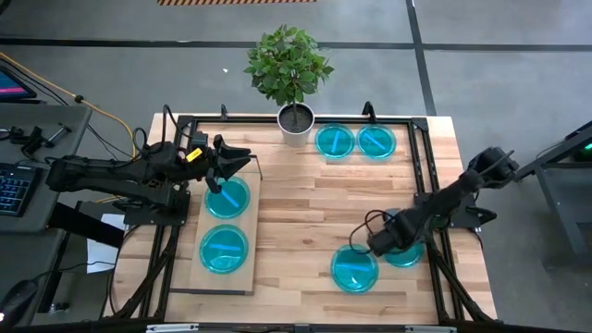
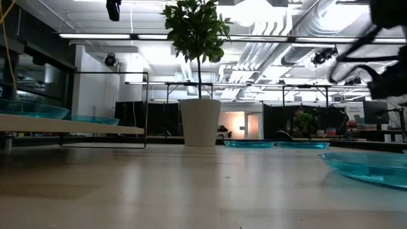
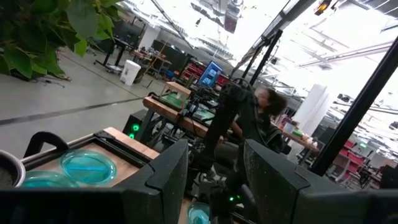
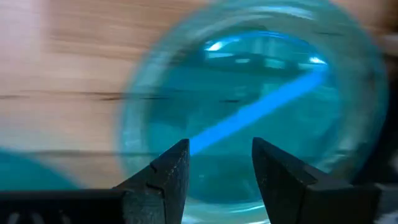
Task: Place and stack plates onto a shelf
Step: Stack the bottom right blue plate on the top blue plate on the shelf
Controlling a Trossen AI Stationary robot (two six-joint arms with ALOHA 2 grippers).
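Six cyan plates show in the high view. Two lie flat on the pale wooden shelf (image 1: 197, 225): a far plate (image 1: 228, 198) and a near plate (image 1: 224, 249). Two more (image 1: 335, 141) (image 1: 376, 141) lie on the table's far side beside the pot. Another two lie at the near right: one plate (image 1: 354, 269), and a second plate (image 1: 407, 254) partly under the right arm. My left gripper (image 1: 239, 158) (image 3: 214, 180) is open over the shelf's far end, touching nothing. My right gripper (image 1: 372, 244) (image 4: 219, 167) is open just above the near-right plate (image 4: 249, 112).
A white pot (image 1: 295, 124) (image 2: 200, 121) with a leafy plant stands at the table's far edge. A black frame (image 1: 421, 157) runs around the table. In the low view the shelf (image 2: 70, 125) sits raised above the tabletop. Bare wood lies across the table's middle.
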